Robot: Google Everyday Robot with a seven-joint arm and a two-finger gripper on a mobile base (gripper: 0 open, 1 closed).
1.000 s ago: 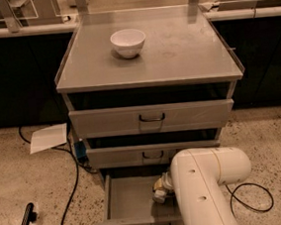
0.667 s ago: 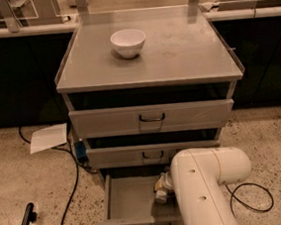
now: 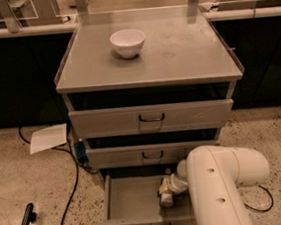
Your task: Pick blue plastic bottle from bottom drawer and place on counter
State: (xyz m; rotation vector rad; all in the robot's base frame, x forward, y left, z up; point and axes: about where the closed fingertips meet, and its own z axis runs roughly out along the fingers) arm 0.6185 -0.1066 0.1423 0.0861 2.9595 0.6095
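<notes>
1. You had one gripper, on one white arm, low inside the open bottom drawer.
2. You had one blue plastic bottle, right against the gripper.
3. You had three drawers: the bottom drawer around the gripper, the middle drawer just above it, and the top drawer higher still.
4. You had one counter well above the gripper, carrying one white bowl, up and left of the gripper.
5. You had one sheet of paper on the floor, well left of the gripper.
6. You had two dark cables: the left cable well left of the gripper, and the right cable to its right.
</notes>
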